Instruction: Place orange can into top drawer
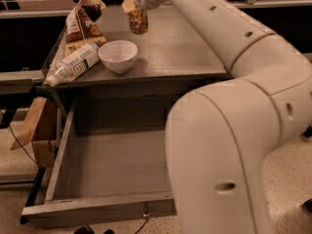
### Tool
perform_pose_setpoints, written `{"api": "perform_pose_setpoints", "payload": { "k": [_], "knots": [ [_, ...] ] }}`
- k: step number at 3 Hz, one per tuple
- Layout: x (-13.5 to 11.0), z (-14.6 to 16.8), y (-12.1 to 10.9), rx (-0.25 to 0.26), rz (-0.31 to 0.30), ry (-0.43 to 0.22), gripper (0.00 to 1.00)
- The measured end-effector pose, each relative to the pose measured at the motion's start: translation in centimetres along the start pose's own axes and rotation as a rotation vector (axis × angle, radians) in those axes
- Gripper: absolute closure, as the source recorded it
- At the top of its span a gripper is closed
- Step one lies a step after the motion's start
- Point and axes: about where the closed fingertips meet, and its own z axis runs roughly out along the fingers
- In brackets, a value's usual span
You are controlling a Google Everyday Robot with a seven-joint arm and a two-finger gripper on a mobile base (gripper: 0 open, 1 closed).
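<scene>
The grey tabletop (195, 48) carries a white bowl (118, 55), a clear bottle (73, 65) and a brown snack bag (83, 23). At its far side the gripper (135, 9) grasps the orange can (138, 21) by its top. Below, the top drawer (97, 209) stands pulled out.

No writing can be read: the white label on the bottle (74, 64) shows only blurred marks, and the snack bag (80, 26) and orange can (138, 21) show patterns without legible words. The tool (133, 8) is at the can's top, over the far side of the desk (185, 52)
</scene>
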Motion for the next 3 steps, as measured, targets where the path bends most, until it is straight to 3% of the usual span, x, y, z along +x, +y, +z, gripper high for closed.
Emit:
{"api": "perform_pose_setpoints", "payload": {
  "k": [1,2,3],
  "knots": [
    [-1.8,-7.0,-2.7,0.079,-0.008,-0.093,1.00],
    [-2.2,-14.4,-4.1,0.139,-0.049,-0.112,1.00],
    [-0.4,-19.6,-5.1,0.126,-0.073,-0.054,1.00]
  ]
}}
